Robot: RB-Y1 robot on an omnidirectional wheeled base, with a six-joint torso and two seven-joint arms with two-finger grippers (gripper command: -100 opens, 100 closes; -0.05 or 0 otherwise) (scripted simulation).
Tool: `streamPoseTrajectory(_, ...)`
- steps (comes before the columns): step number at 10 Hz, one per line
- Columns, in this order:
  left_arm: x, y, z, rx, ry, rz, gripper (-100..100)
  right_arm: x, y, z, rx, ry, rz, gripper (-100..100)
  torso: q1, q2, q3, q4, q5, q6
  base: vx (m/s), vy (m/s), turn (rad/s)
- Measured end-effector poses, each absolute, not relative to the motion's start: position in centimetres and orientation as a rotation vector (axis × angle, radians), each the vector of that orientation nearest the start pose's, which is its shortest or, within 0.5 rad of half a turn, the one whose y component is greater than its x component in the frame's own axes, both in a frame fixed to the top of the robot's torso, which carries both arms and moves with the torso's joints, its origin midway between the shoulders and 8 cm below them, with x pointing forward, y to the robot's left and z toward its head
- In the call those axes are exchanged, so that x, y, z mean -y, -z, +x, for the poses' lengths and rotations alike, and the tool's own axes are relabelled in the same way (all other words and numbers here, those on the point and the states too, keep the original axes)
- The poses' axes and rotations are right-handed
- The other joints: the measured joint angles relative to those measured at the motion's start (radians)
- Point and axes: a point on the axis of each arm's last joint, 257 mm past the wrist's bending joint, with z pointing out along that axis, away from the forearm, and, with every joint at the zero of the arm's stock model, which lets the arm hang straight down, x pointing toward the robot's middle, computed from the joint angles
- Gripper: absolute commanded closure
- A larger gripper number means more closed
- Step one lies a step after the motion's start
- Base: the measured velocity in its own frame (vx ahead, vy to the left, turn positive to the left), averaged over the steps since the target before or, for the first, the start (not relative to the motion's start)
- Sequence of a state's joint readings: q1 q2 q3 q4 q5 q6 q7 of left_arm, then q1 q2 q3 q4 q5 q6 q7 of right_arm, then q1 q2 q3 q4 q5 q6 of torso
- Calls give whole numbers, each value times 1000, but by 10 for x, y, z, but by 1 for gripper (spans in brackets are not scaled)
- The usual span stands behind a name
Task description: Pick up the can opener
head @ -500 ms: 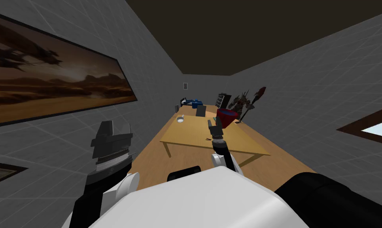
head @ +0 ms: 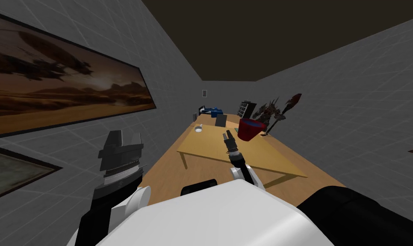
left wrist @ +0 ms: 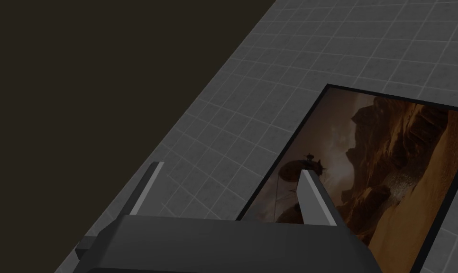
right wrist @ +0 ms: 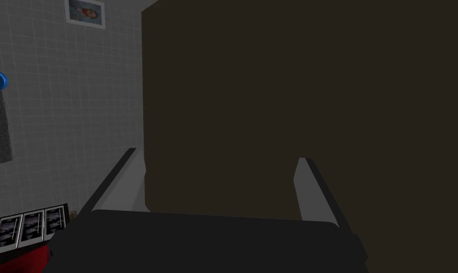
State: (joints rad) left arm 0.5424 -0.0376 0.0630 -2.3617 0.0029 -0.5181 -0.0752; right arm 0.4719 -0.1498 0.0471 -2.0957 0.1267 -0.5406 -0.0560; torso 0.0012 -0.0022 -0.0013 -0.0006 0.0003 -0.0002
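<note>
Head view: high, rolled, facing down the long room over the table (head: 210, 149), mid-distance; left wrist view: along left gripper (left wrist: 229, 167), upward and close at the wall painting (left wrist: 389, 189), shared with head view; right wrist view: along right gripper (right wrist: 217, 155), toward dark ceiling and far wall.

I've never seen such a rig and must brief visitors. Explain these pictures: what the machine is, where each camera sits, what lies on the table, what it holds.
This is a two-armed robot in a simulated room. The wide picture comes from a camera on its head, looking roughly level and forward. The other two come from cameras on its hands, each looking out between that hand's two blade-like fingers. The left gripper is raised beside a grey wall; the right gripper reaches over a wooden table. On the table stand a red container and a small white bowl. Both grippers are open and hold nothing.
</note>
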Motion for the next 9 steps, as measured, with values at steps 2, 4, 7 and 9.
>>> streamPoseTrajectory(2, -303, -51, 316, -555, 1165, -598, 0, 240, 86, 378, -1016, -1213, 547, -100, 0, 0, 0, 0, 0, 0, 32, 29, 227)
streamPoseTrajectory(4, -303, -51, 316, -555, 1165, -598, 0, 242, 111, 382, -1116, -1137, 508, -100, 0, 0, 0, 0, 0, 0, 16, 7, 9)
streamPoseTrajectory(7, -303, -51, 316, -555, 1165, -598, 0, 245, 148, 385, -1229, -1048, 457, -100, 0, 1, 0, 0, 0, 0, 22, 14, 164)
streamPoseTrajectory(9, -303, -51, 316, -555, 1165, -598, 0, 251, 175, 384, -1312, -979, 419, -100, 0, 1, 0, 0, 0, 0, 22, 17, 110)
